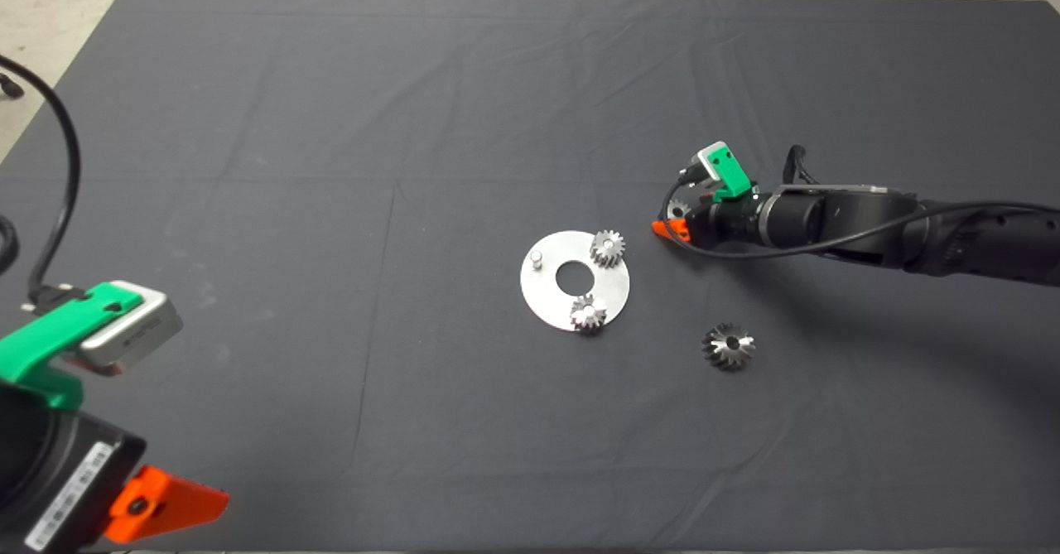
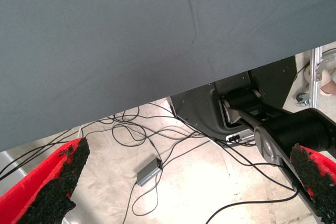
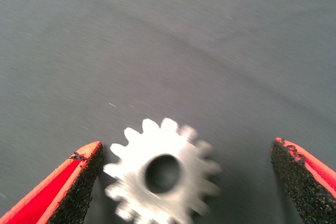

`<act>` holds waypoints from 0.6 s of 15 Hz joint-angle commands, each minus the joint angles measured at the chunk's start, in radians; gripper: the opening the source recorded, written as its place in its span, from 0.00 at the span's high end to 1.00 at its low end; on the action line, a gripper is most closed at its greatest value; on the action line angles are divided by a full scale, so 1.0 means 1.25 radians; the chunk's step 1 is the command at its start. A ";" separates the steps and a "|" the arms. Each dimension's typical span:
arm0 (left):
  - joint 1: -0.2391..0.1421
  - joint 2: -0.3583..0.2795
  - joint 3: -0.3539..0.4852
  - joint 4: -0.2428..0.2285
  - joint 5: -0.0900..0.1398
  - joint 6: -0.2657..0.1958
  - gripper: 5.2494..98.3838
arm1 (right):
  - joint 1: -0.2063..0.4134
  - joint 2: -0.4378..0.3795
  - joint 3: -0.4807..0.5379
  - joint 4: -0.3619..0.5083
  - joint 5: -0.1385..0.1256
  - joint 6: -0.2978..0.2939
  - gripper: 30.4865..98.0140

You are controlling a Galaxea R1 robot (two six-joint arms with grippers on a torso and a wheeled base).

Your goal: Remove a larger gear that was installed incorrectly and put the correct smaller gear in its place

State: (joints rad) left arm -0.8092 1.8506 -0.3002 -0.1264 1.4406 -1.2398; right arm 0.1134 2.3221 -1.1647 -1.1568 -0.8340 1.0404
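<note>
Right claw [image 3: 184, 182] released, straddling smaller gear [image 3: 163, 174] mid-worktop; larger gear [image 1: 729, 346] apart, open mat [image 1: 331, 123] around. Left claw [image 2: 184, 182] released, near-left corner.

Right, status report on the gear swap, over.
Right gripper open, straddling smaller gear on mat. Larger gear off plate. Left gripper parked, open. Nothing blocking.
</note>
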 commanded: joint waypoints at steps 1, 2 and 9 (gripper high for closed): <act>-0.007 0.000 0.010 -0.013 0.005 -0.001 0.00 | 0.012 0.007 -0.002 -0.024 0.011 0.003 0.20; -0.007 0.000 0.010 -0.013 0.005 -0.001 0.00 | 0.012 0.007 -0.001 -0.024 0.009 0.002 0.20; -0.007 0.000 0.010 -0.013 0.005 -0.001 0.00 | 0.010 0.006 0.005 -0.024 0.009 0.003 0.34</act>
State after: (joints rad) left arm -0.8091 1.8510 -0.3002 -0.1264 1.4402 -1.2398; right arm 0.1134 2.3328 -1.1679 -1.1628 -0.8287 1.0409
